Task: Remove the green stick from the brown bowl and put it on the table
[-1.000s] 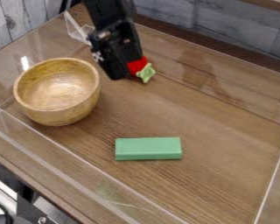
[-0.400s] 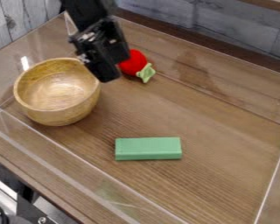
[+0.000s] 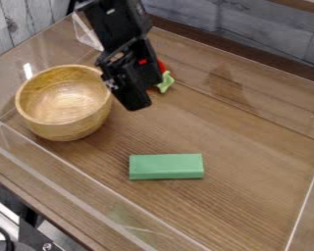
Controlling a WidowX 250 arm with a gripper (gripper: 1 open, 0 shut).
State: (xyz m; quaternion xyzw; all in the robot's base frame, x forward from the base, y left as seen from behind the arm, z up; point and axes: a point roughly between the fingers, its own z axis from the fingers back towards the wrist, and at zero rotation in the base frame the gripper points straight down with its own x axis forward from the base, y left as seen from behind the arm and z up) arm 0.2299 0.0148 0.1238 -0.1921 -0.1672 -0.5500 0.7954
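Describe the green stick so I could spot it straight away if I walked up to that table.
Start at the wooden table with low clear walls, and find the big round brown bowl on its left side. The green stick lies flat on the tabletop nearer the front edge, to the right of the bowl and apart from it. It is the only flat mint-green bar; the small green bit behind the gripper belongs to a red ball.

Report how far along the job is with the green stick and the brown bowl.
Done: nothing yet; the flat mint-green stick lies on the wood-grain table, clear of the round tan wooden bowl, which looks empty. In hand: nothing; the black gripper hangs open beside the bowl's rim, in front of a red ball. Left: picking up the stick and putting it in the bowl.
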